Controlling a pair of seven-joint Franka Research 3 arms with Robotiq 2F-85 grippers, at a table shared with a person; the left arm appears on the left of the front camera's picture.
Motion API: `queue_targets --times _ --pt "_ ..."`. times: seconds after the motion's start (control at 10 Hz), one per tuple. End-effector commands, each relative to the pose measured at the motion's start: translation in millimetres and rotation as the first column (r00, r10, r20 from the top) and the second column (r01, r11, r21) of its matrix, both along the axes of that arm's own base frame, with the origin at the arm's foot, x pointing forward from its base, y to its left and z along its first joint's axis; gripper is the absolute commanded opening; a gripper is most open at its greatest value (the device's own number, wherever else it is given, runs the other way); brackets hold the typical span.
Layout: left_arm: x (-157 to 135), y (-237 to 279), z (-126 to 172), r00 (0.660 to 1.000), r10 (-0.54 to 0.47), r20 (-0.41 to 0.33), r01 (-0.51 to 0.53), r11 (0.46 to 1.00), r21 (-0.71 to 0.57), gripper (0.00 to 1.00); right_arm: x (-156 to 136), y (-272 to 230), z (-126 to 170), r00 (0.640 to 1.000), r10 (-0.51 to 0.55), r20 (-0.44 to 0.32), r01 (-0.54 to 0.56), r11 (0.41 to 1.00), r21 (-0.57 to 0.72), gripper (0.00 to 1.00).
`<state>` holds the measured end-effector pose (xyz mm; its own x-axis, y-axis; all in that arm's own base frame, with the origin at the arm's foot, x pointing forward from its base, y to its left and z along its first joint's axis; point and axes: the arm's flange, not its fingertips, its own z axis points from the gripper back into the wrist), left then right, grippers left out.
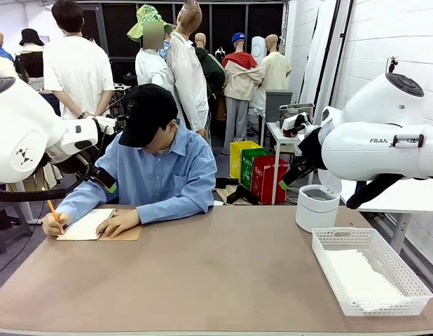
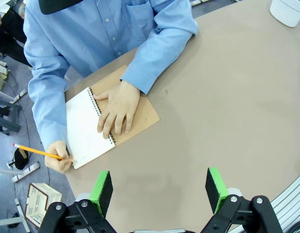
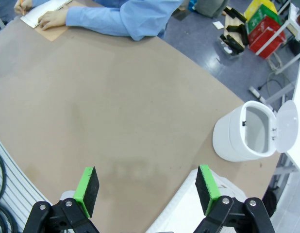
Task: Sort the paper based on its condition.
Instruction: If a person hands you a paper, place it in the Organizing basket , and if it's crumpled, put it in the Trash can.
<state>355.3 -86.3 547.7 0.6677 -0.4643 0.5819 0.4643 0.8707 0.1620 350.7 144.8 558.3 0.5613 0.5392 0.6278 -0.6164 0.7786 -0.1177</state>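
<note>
White sheets of paper [image 1: 360, 276] lie flat in the white lattice basket [image 1: 342, 241] at the near right of the table. At the far left a person writes with a pencil [image 2: 41, 153] on the open white page of a spiral notebook [image 2: 84, 128] with a brown cover, the other hand [image 2: 118, 107] flat on it. My left gripper [image 2: 158, 190] hangs open above the bare table just in front of the notebook, with nothing between its green pads. Over the table's right half my right gripper [image 3: 146, 189] is also open and empty.
A white bin [image 3: 247, 133] with its lid flipped up stands at the far right of the table, behind the basket. The brown tabletop [image 1: 216, 266] stretches between notebook and basket. Both arms are raised at the table's sides.
</note>
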Motion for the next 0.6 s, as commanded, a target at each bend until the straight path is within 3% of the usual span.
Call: queue_targets --times 0.0,0.5 --pt "0.5 0.4 -0.6 1.0 0.001 -0.002 -0.001 1.0 0.0 1.0 0.9 -1.7 1.1 1.0 -0.002 0.0 0.002 1.0 0.004 1.0" --pt "0.5 0.4 -0.6 1.0 0.001 -0.002 -0.001 1.0 0.0 1.0 0.9 -1.7 1.1 1.0 -0.002 0.0 0.002 1.0 0.004 1.0"
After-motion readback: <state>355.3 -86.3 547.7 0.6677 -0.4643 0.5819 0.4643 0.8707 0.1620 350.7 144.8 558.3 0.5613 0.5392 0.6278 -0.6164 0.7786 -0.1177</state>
